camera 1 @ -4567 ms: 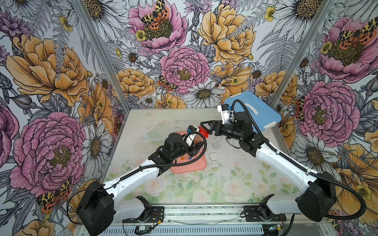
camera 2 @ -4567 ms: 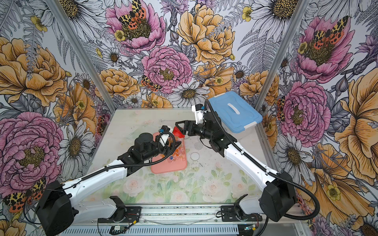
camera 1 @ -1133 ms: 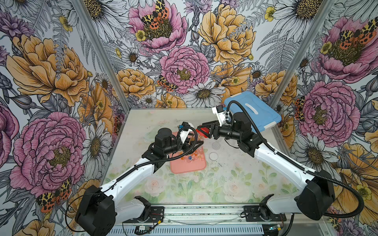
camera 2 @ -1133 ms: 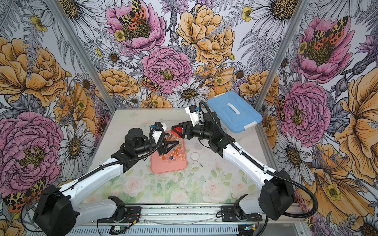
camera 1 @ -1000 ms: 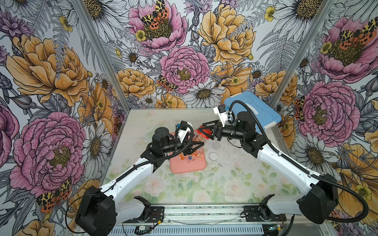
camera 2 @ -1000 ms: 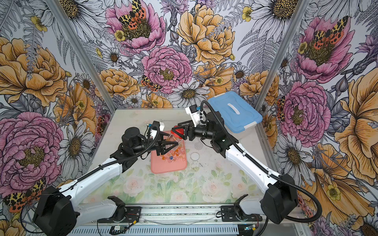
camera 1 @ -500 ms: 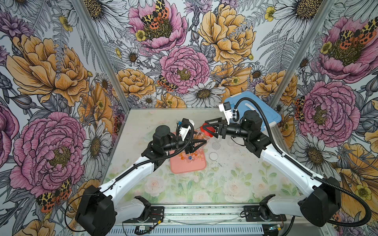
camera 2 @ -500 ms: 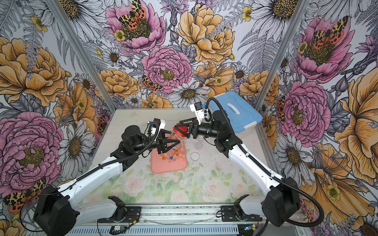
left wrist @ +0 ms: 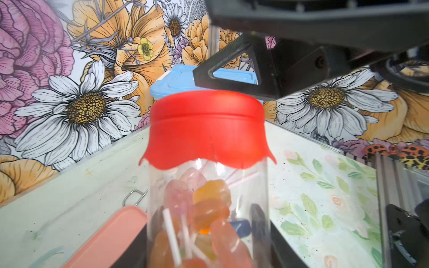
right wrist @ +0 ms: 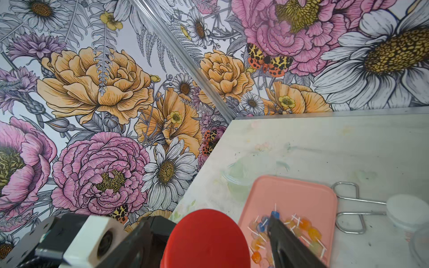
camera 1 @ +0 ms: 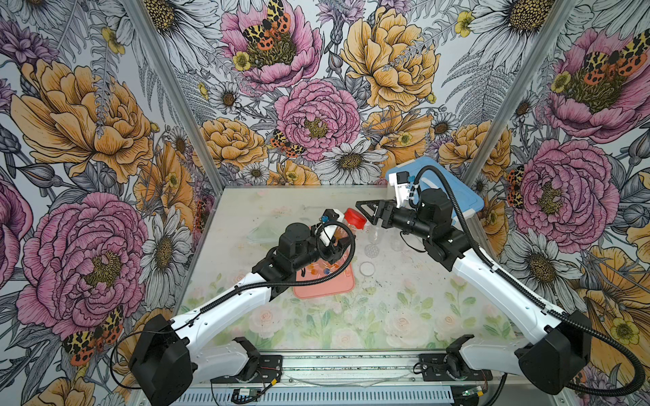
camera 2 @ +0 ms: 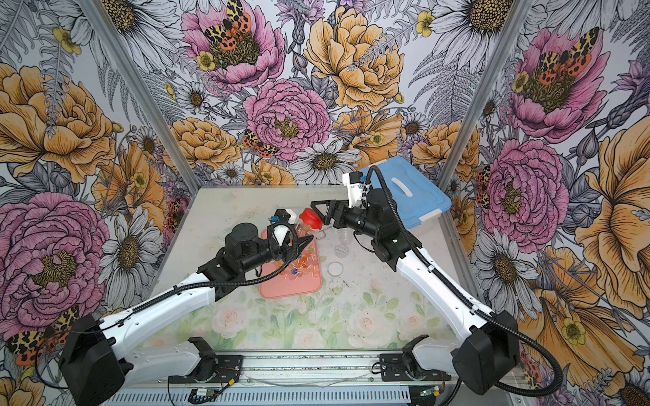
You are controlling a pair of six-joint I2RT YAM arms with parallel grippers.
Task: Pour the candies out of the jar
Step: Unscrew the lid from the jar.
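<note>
Mid-frame in both top views, the left jaws gripped the jar (left wrist: 209, 222), tilted above the pink tray (camera 2: 292, 286). Its red lid (left wrist: 206, 127) was on, with candies (left wrist: 210, 201) inside. More candies lay on the tray. The right jaws stood open just beside the lid. I judged the pouring part not yet done.

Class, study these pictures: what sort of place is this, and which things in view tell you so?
Probably a robot test cell, not a home: the left arm and right arm are mounted on a metal rail at the front edge of the table, and floral-printed panels wall it in.
</note>
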